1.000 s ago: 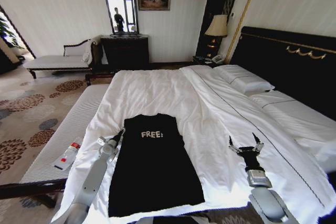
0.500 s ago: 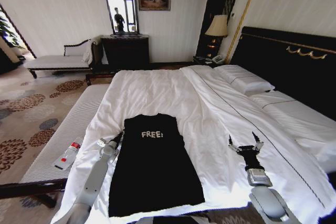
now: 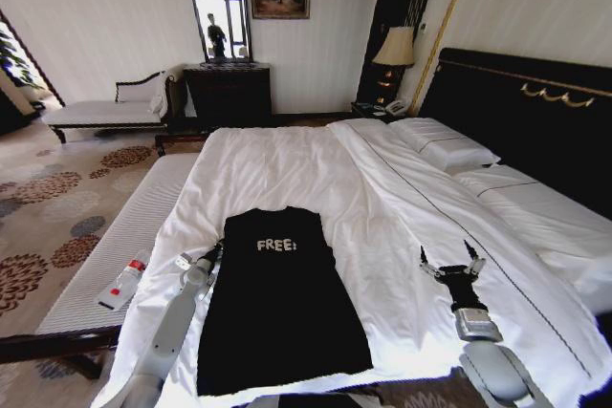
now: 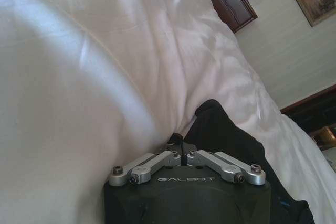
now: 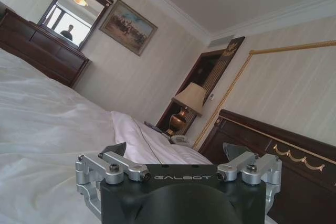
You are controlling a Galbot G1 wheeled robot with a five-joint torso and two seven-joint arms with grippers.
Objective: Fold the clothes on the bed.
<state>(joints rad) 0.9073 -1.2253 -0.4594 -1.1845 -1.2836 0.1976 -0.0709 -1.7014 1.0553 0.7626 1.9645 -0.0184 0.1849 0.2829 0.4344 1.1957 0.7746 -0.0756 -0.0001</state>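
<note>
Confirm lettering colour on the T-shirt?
White "FREE!" lettering on the black T-shirt, clearest in the head view.

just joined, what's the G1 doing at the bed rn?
The black T-shirt lies flat on the white bed, "FREE!" facing up, sleeves apparently already folded in. The left gripper is down at the shirt's left edge, fingers shut on the fabric there, as the left wrist view shows. The right gripper hovers open over the duvet, well off to the shirt's right, holding nothing.

"FREE!" on T-shirt [image 3: 279,303]; "GALBOT" on both tools.
</note>
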